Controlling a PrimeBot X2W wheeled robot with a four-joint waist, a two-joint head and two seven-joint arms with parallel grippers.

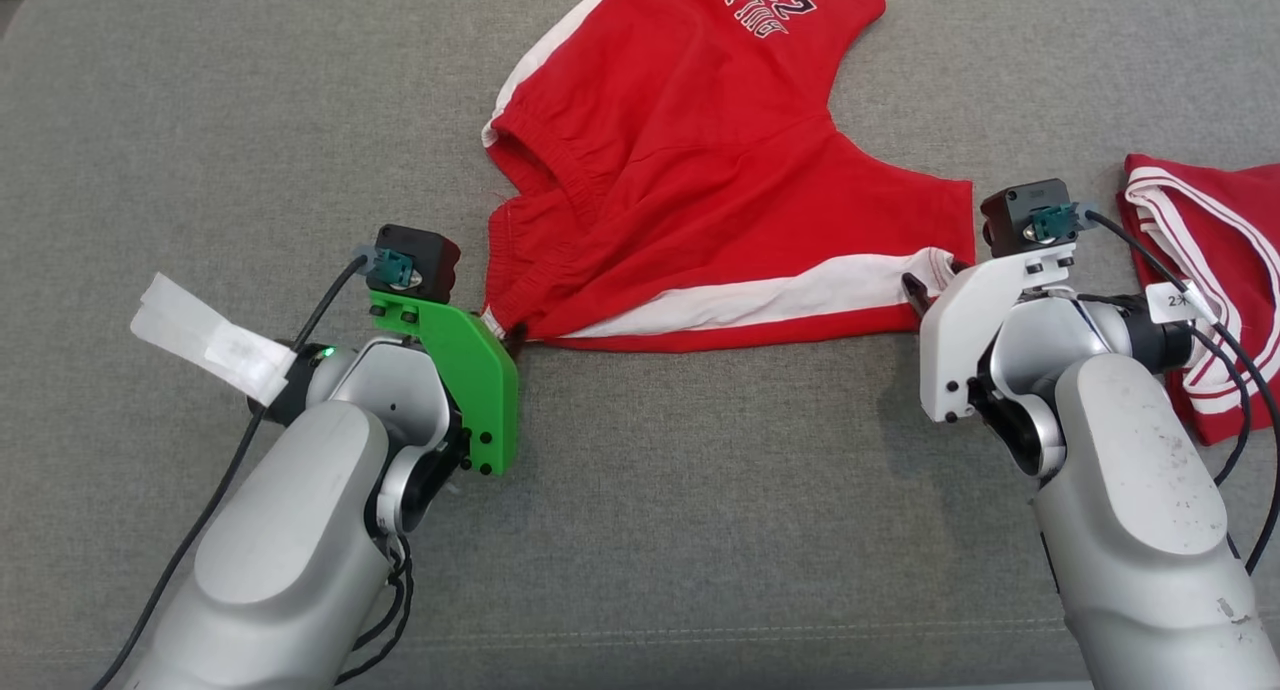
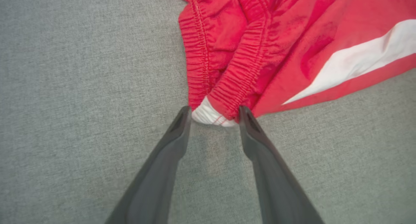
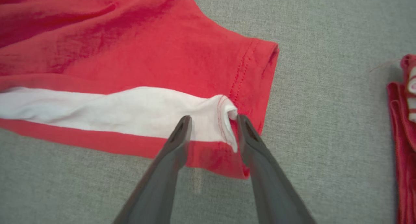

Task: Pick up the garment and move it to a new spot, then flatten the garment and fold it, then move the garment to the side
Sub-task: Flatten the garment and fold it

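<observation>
Though shorts [image 1: 700, 170] run off top, 2nd garment [image 1: 1215, 300] is cut off rt.

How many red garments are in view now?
2. The red shorts lie spread at the centre; a second red garment with white stripes lies at the right edge, partly cut off, so more may be hidden.

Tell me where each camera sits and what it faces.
Head: looking down at the shorts on the grey surface; both forearms, left gripper, right gripper show.
Left wrist: along its fingers at the waistband corner.
Right wrist: along its fingers at the striped leg hem.
Shared: the shorts; head and right wrist, a second garment.
</observation>
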